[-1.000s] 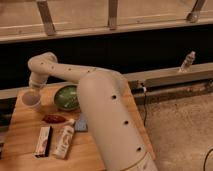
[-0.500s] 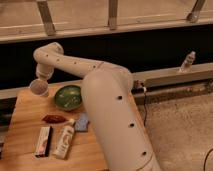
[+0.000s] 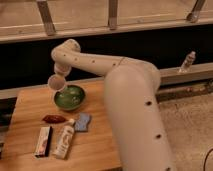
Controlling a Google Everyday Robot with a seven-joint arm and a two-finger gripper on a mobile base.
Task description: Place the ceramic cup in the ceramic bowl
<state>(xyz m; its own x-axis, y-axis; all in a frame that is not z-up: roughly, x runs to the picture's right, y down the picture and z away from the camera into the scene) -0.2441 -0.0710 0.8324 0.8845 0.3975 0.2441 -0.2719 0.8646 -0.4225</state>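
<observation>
Hand holds ceramic cup, seemingly over ceramic bowl left rim.

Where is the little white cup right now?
The cup is on the left of the camera view, held up in the air by the gripper, just above the back-left rim of the green bowl on the wooden table.

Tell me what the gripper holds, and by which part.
The gripper holds the ceramic cup above the rim of the ceramic bowl; the grip spot cannot be told.
</observation>
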